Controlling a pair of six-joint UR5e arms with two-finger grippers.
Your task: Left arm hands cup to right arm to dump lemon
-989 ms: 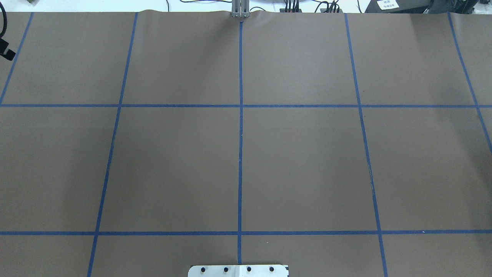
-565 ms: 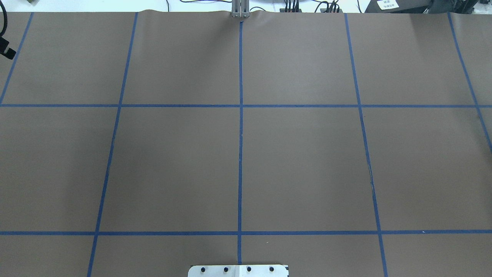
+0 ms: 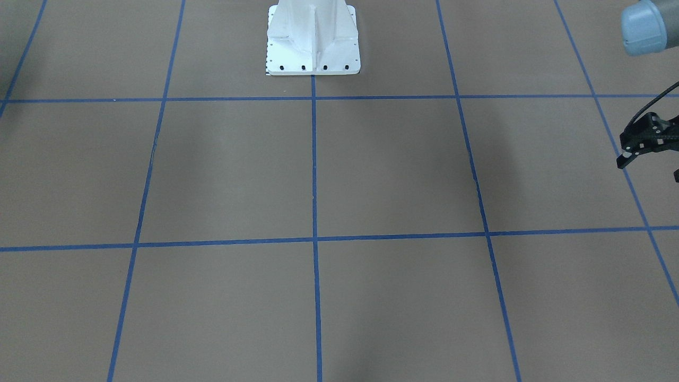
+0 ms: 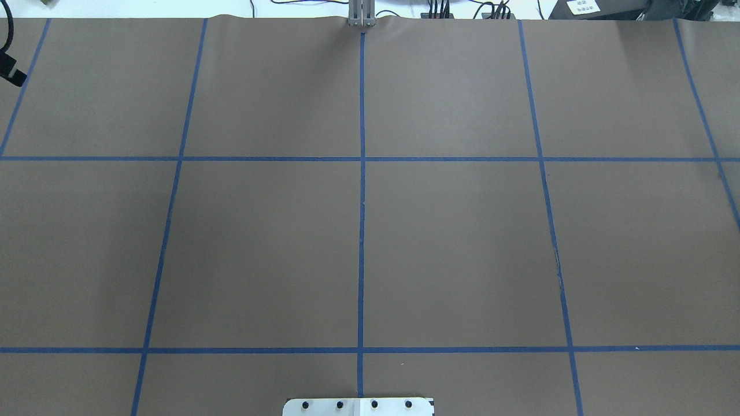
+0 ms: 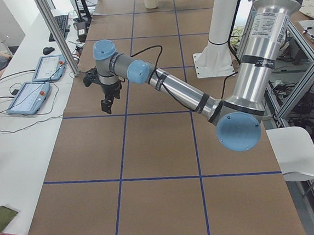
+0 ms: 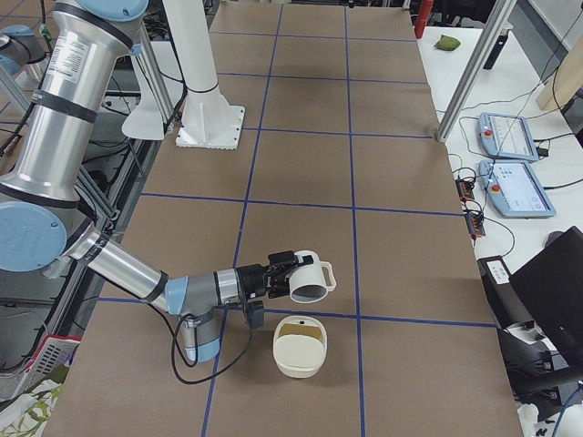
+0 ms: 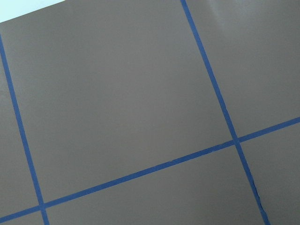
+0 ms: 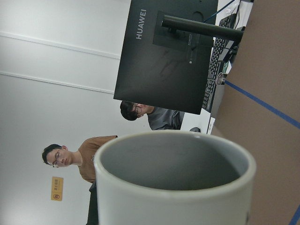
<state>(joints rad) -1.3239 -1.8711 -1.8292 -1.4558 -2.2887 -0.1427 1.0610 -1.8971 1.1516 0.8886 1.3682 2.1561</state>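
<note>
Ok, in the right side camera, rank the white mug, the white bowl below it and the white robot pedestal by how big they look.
1. pedestal, clearly largest
2. bowl, only slightly ahead of the mug
3. mug
The mug is raised in the air, so bowl versus mug is unsure.

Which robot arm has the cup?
The right arm, the near one in the right-side view: the white cup is at its pincer, off the table. The left arm's pincer holds nothing.

We see bright, even light; soft shadows streak the table (image 3: 398,175); the close cup (image 8: 173,187) looks blurred.
</note>
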